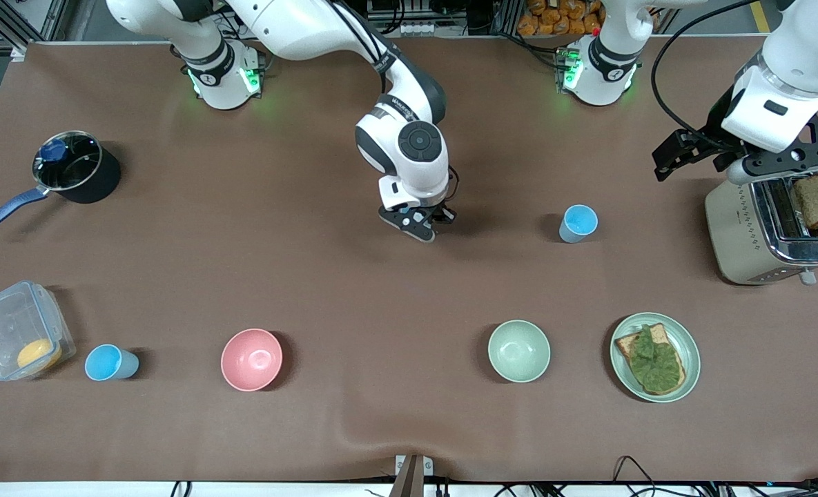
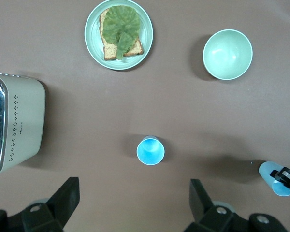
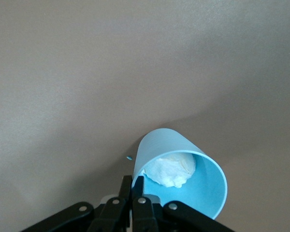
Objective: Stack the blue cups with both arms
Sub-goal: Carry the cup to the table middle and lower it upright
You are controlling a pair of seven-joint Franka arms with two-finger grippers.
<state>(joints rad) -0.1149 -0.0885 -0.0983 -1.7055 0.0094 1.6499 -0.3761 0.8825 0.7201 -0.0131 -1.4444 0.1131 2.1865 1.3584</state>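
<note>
my right gripper (image 3: 137, 193) pinches the rim of a tilted blue cup (image 3: 181, 176) over the table's middle, while my left gripper (image 2: 130, 203) waits spread wide above the toaster (image 1: 771, 231). the standing cup (image 1: 578, 223) sits toward the left arm's end, so i should carry mine level over its mouth and lower it straight in.

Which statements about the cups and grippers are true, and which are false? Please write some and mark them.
1. The right gripper has its jaws shut on the rim of a held cup. True.
2. The left gripper carries a cup. False: its jaws are open and hold nothing, in the air near the toaster.
3. The two free cups are stacked. False: the container-side cup and the toaster-side cup sit apart.
4. Toast with lettuce lies on the plate. True.
</note>
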